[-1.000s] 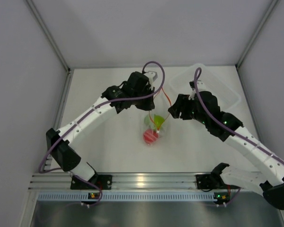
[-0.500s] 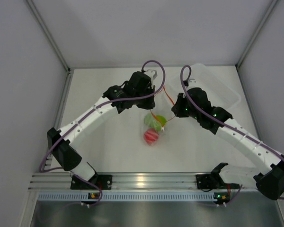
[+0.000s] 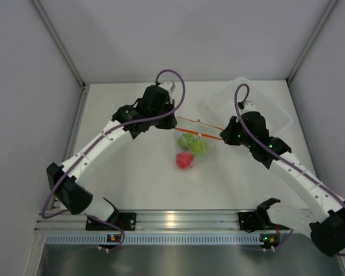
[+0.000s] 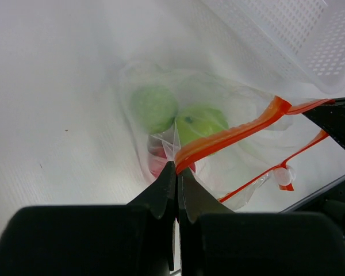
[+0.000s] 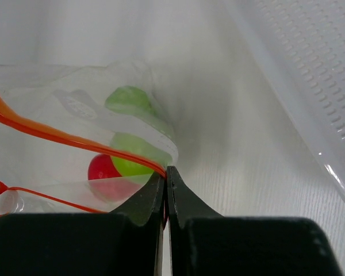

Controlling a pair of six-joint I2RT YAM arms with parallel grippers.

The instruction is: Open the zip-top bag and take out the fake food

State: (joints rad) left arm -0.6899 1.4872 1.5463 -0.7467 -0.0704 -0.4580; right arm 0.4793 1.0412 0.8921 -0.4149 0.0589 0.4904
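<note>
The clear zip-top bag hangs stretched between the two arms, its red-orange zip strip pulled taut. My left gripper is shut on the strip's left end. My right gripper is shut on the other end of the strip. The bag's mouth gapes, with the two strip halves apart. Inside lie two lime green balls and one red ball. The left wrist view shows the green balls and a sliver of red low down. The right wrist view shows a green ball and the red ball.
A clear rigid tub stands at the back right, just behind my right arm; its perforated wall shows close by, and its edge runs along the right. White walls enclose the table on three sides.
My right gripper has closed on the strip's right end. Both arms have pulled apart, the left going left and the right going right, stretching the strip straight and opening the bag's mouth.
</note>
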